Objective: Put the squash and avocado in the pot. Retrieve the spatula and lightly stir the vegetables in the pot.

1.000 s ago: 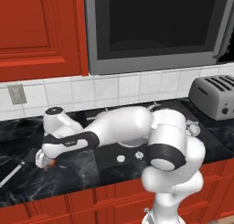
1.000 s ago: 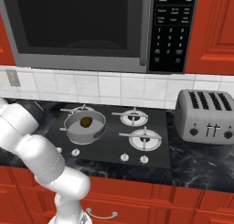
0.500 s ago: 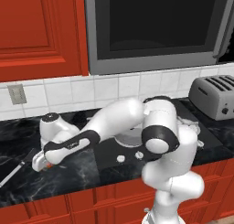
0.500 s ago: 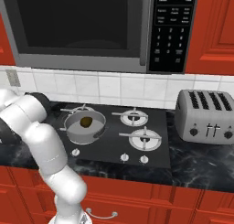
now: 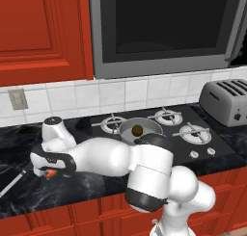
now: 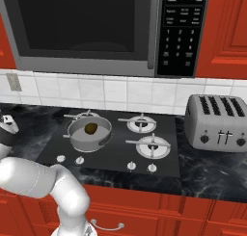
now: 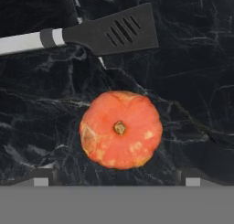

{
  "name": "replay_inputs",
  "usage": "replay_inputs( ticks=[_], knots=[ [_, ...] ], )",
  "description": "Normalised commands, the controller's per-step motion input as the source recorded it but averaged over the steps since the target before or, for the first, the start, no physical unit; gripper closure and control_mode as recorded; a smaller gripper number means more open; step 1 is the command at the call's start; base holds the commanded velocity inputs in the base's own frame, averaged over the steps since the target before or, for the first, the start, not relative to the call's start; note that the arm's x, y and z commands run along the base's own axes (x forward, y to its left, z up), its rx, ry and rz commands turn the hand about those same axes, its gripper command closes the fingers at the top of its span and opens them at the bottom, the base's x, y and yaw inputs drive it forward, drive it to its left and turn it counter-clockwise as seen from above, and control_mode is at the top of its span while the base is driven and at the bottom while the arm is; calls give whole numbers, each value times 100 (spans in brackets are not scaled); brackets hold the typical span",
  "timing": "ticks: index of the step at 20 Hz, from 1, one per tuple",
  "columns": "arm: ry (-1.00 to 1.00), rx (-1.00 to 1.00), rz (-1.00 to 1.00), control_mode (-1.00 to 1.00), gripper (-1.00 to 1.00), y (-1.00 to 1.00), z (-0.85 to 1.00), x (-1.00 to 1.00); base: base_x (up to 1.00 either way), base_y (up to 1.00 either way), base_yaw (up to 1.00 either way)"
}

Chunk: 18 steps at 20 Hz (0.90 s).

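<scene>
Hovering tool [image 7: 114, 182] wide over squash [image 7: 120, 129] | avocado [image 6: 90, 128] in pot [image 6: 72, 134]

The kitchen had red cabinets [image 5: 43, 32] above and red drawers [image 6: 193, 216] below a black marble counter [image 6: 212, 177] veined with white. A white tiled wall [image 6: 116, 93] ran behind it, with a grey socket [image 5: 18, 98] set into the tiles at the left. A dark microwave [image 6: 96, 28] with a keypad [image 6: 181, 30] hung over a black stove [image 6: 144, 143] that carried round burners and a row of white knobs [image 6: 130, 166] along its front edge. A silver toaster [image 6: 217, 122] stood on the counter to the right of the stove.
</scene>
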Motion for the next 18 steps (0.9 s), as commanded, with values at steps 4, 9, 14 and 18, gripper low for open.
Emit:
replay_inputs(
  ticks=[4,9,14,18],
  knots=[
    [0,0,0,-100,-100,10,0,21,0,0,0],
    [0,0,0,-100,-100,24,0,0,0,0,0],
    [0,0,0,-100,-100,16,-5,0,0,0,0],
    [0,0,0,-100,-100,-1,-4,0,0,0,0]
  ],
)
